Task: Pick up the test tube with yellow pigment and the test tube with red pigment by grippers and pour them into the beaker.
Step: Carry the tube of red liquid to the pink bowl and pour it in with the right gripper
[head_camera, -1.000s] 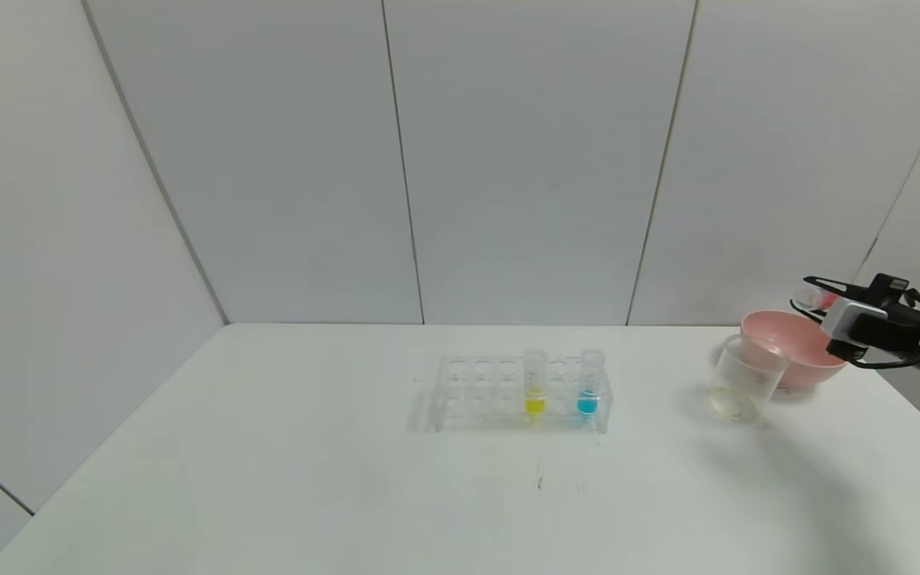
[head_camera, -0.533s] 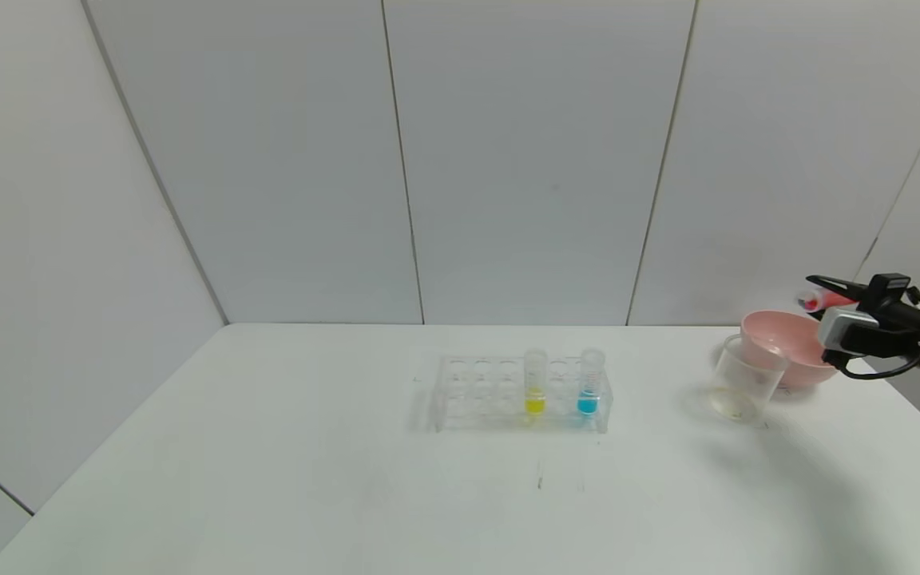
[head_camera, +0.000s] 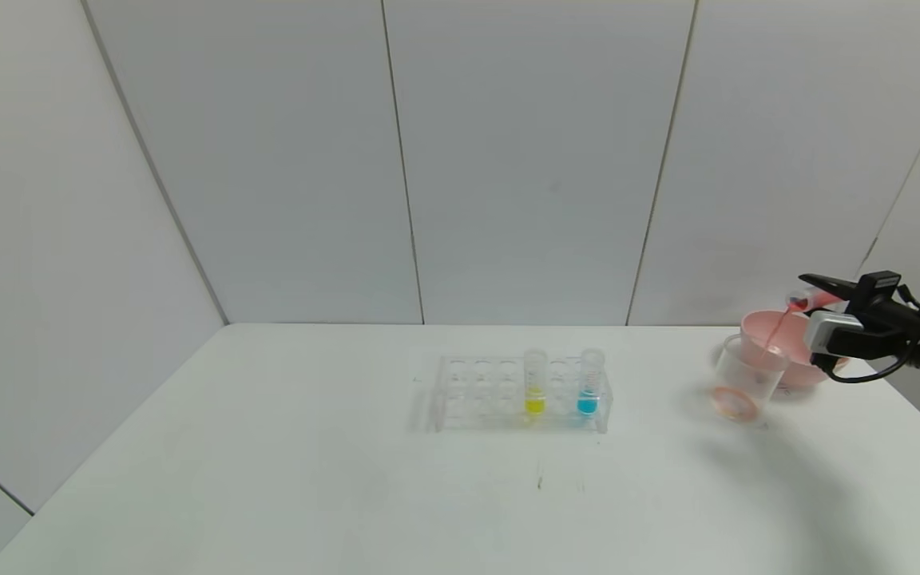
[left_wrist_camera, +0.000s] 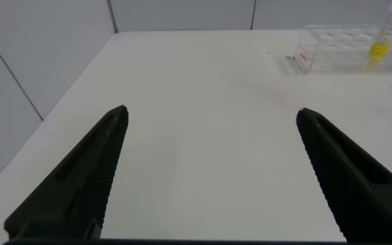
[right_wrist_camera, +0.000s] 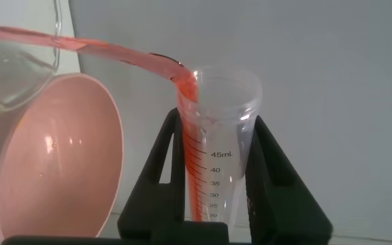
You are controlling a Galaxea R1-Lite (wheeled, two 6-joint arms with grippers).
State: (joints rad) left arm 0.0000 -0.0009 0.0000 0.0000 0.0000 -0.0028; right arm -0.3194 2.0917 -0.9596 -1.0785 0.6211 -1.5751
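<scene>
Table (head_camera: 268,479) | R gripper (head_camera: 807,291) tips red tube (right_wrist_camera: 216,170) | wrist: ml scale

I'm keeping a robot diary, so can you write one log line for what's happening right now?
right gripper: shut on tilted clear red-pigment test tube | red stream pouring into clear plastic beaker | yellow-pigment tube: in rack | left gripper: open, idle

A lab test bay: a bare white desk (head_camera: 268,479) boxed in by plain grey panels (head_camera: 524,160), with a clear tube rack (head_camera: 476,393) holding graduated tubes of yellow (head_camera: 535,382) and blue (head_camera: 588,382) liquid, a beaker (head_camera: 743,377) and a pink bowl (head_camera: 795,335).
</scene>
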